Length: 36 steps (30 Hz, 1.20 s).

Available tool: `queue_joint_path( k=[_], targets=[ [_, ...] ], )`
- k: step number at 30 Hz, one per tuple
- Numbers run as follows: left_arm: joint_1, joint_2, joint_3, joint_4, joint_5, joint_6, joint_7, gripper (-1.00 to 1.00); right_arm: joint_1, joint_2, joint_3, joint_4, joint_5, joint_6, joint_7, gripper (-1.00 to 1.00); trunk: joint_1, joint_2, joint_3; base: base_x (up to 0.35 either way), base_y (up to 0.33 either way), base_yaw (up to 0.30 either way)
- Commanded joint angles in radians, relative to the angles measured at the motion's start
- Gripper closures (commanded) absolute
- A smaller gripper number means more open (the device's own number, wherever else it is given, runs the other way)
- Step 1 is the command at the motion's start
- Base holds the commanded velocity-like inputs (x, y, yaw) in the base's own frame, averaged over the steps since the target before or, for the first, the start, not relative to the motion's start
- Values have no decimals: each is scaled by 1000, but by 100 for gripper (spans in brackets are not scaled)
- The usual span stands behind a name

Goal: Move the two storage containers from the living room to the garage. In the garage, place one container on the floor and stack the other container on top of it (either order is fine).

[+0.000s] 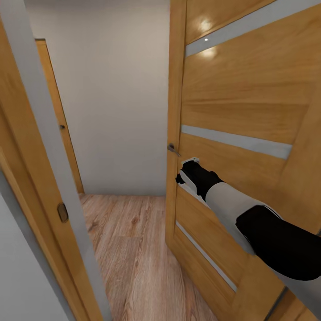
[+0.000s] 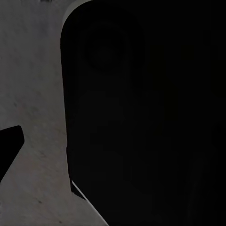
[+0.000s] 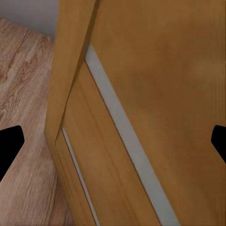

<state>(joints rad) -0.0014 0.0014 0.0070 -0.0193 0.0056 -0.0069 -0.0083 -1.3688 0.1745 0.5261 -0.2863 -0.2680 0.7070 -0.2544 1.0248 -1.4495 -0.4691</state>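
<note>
**Wooden door at a doorway, right arm raised to it**

Oak-coloured door (image 1: 240, 111) stood open at the right of the head view, its broad face toward the camera, crossed by slanted pale grey strips; its upper and right parts ran out of frame. A small metal handle (image 1: 173, 149) sat near its left edge. A matching door frame (image 1: 26, 147) filled the left side, cut off at top and bottom, with a small metal plate (image 1: 63, 212) set into it. Between them lay light wood-plank floor (image 1: 129, 240) and a plain cream wall (image 1: 116, 89) behind.

Right arm (image 1: 249, 218), white and black, reached forward to the door face just below the handle. Right gripper (image 1: 187, 171) was seen from behind, so its fingers were hidden there. In the right wrist view, two black fingertips (image 3: 8, 146) showed at opposite edges, spread wide, nothing between them; the door panel and a grey strip lay ahead.

Left wrist view was very dark: a large black rounded shape (image 2: 141, 113) covered most of it, not identifiable, beside a dim grey speckled surface (image 2: 33, 94). One black fingertip (image 2: 9, 146) showed at the edge; the left gripper's opening could not be judged.
</note>
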Motion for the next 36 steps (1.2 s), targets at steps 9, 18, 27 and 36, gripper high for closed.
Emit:
queue_joint_path(
  k=[9, 18, 27, 36],
  targets=[
    [0, 0, 1, -1, 1, -1, -1, -100, -1, 0, 8, -1, -10, 5, -8, -100, 0, 0, -1, 260, 0, 0],
    [0, -3, 1, -1, 1, -1, -1, -100, -1, 0, 10, -1, -10, 12, -9, -100, 0, 0, -1, 210, 0, 0],
    [0, -3, 1, -1, 1, -1, -1, -100, -1, 0, 13, -1, -10, 14, -17, -100, 0, 0, -1, 12, 0, 0],
    [0, -3, 1, -1, 1, -1, -1, -100, -1, 0, 14, -8, -10, 17, -22, -100, 0, 0, -1, 36, 0, 0]
  ],
)
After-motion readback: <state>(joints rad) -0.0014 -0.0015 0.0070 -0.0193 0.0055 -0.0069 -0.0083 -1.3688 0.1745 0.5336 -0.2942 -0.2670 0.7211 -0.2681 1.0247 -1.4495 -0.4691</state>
